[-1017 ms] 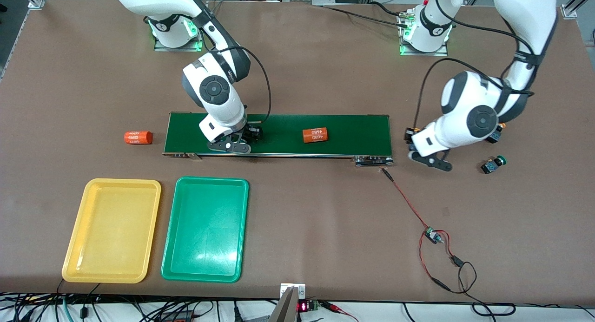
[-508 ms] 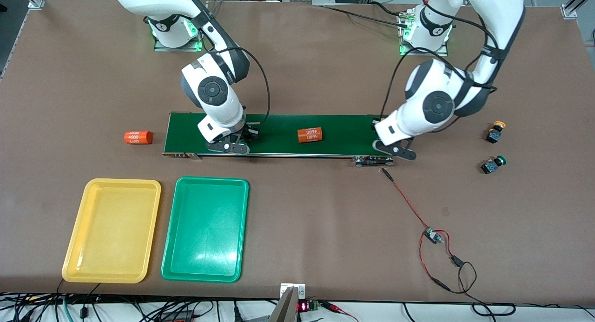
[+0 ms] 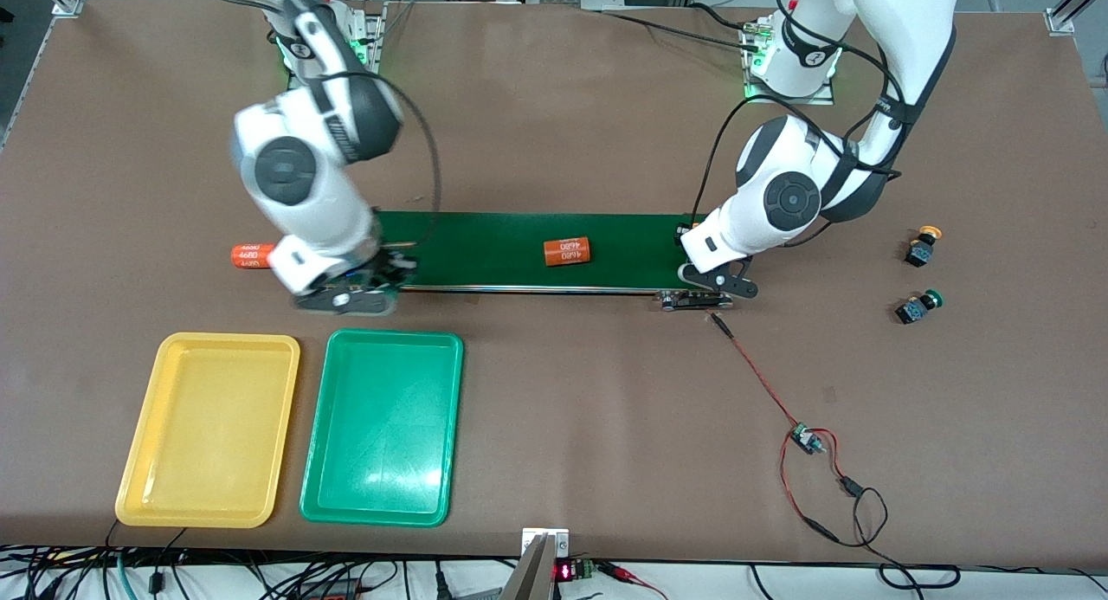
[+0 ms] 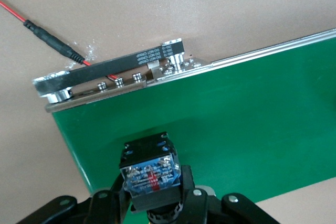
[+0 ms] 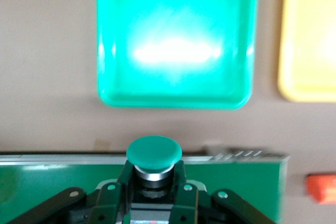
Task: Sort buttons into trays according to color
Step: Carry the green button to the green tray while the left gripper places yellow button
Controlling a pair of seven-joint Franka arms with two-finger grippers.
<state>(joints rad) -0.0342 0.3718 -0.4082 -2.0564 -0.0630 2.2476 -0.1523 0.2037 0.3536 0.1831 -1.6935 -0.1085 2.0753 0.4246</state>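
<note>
My right gripper [image 3: 383, 273] is shut on a green-capped button [image 5: 154, 153], held over the conveyor's end toward the right arm's side. The green tray [image 3: 381, 427] and the yellow tray [image 3: 208, 427] lie side by side, nearer the front camera than the belt; both also show in the right wrist view as the green tray [image 5: 173, 40] and the yellow tray [image 5: 310, 40]. My left gripper [image 3: 695, 252] is shut on a dark button [image 4: 151, 174] over the belt's other end, with its cap hidden. Two more buttons, one yellow-capped [image 3: 922, 247] and one green-capped [image 3: 917, 307], lie on the table toward the left arm's end.
A long dark-green conveyor belt [image 3: 519, 249] carries an orange cylinder [image 3: 567, 251]. A second orange cylinder [image 3: 247, 255] lies on the table off the belt's end. A red wire with a small board [image 3: 805, 440] trails from the belt's motor end toward the front edge.
My right gripper shut on the green-capped button on the belt and carried it toward the trays. My left arm brought its button from the table to over the belt's end. The belt's orange cylinder drifted along.
</note>
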